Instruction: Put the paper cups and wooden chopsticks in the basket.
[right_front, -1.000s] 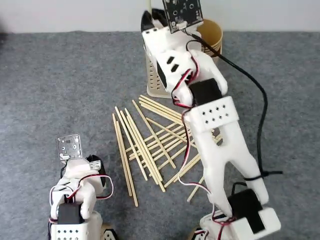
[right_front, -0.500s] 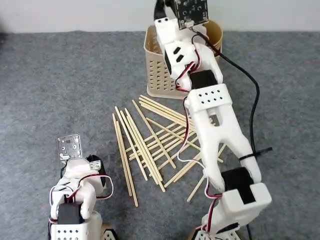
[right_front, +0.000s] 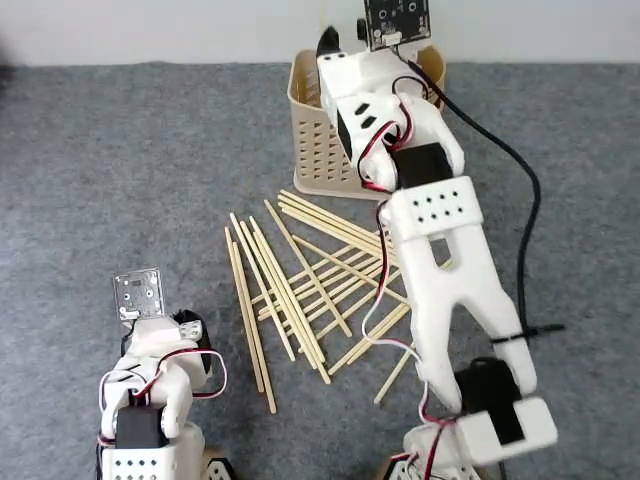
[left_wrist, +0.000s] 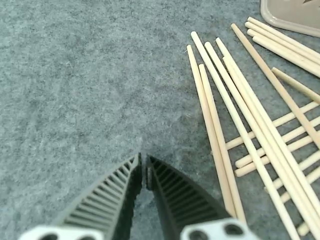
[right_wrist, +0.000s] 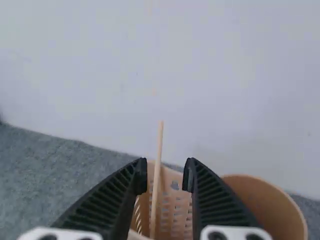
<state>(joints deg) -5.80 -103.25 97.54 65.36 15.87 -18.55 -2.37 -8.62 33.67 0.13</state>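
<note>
Since the earlier frames the right arm (right_front: 440, 270) has been shifting a little to its own right, so the basket (right_front: 318, 140) is now showing the front wall that the arm was covering a second ago. The right gripper (right_wrist: 164, 169) is hanging over the basket's rim with its jaws apart. One upright chopstick (right_wrist: 159, 150) is standing in the gap, close to one finger, and the gap is wider than the stick. The paper cup (right_wrist: 260, 205) is sitting at the basket's corner on that arm's right side; whether it is inside or just beside cannot be told. The loose chopsticks (right_front: 300, 285) are lying crossed on the carpet (right_front: 110, 160) in front of the basket, in the same heap as before. The left arm (right_front: 150, 400) is staying where it was, near the front edge, its left gripper (left_wrist: 144, 162) pointing at bare carpet just beside the heap with jaws together. The basket is standing a little short of the white wall (right_front: 150, 30) at the far edge. Bare carpet is stretching wide on the left side between the left arm and the wall, and a narrower strip is running past the black cable (right_front: 520, 200) on the right
</note>
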